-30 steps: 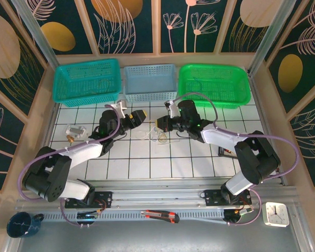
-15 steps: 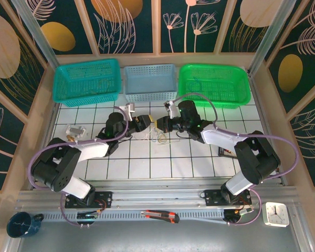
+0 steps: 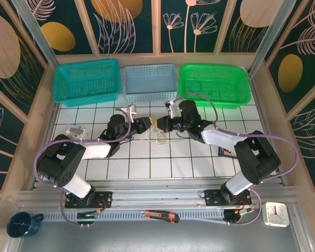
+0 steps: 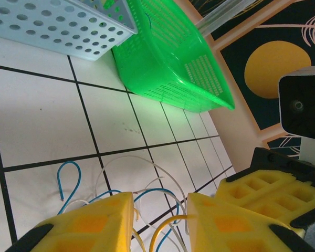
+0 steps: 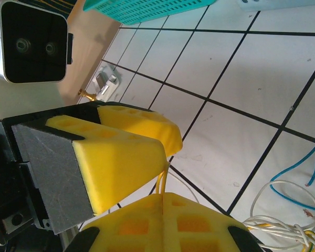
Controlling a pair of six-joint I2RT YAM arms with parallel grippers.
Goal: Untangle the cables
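left jaws stand part open. in the left wrist view a clear gap shows between the two yellow pads point(image 4: 89, 226), and one thin yellow strand of the cables point(image 4: 156, 189) point(image 3: 158, 137) curves across that gap without being squeezed. right jaws are clenched, pad against pad point(image 5: 199, 226). in the right wrist view a thin yellow strand comes out of the seam between them and runs up toward the tips of the left pads point(image 5: 121, 152) just above, so the right jaws are grasping the cables by that strand. seen from above, the two sets of jaws point at each other, nearly touching, over the middle of the tiled surface point(image 3: 147, 157), on the near side of the pale blue basket point(image 3: 149, 81). the rest of the cables lie loose on the tiles just below and beside both sets of jaws. they are white loops, yellow strands and a blue hook-shaped end point(image 5: 294, 168) lying apart from the white bunch point(image 5: 275, 223).
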